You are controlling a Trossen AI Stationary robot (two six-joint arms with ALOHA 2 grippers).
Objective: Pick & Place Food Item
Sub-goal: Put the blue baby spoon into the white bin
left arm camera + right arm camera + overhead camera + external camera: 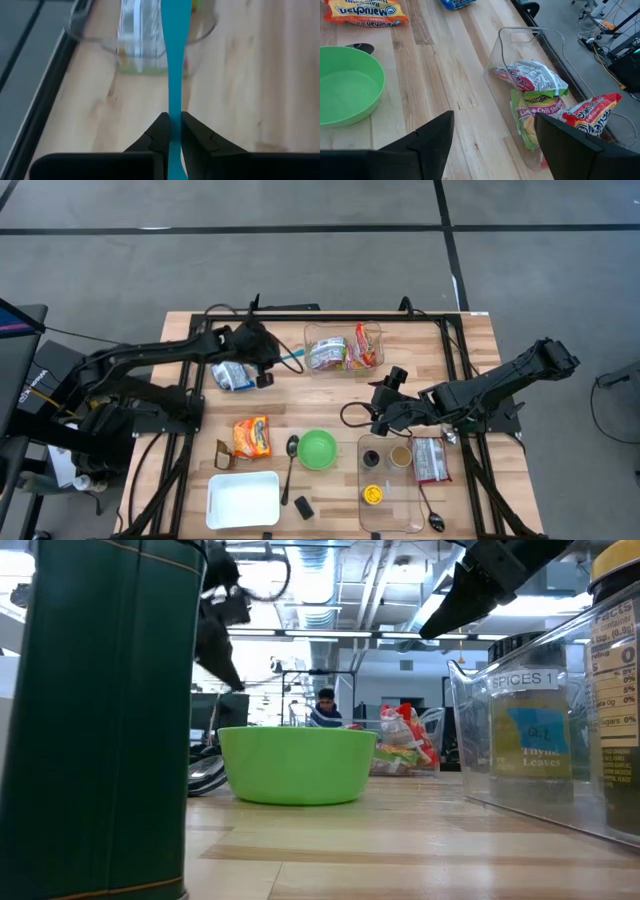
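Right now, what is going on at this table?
The left hand is shut on a blue utensil, holding it beside the clear bin of noodle packets at the table's far side. The right hand is open and empty, hovering between the green bowl and that bin. No packet has been picked yet.
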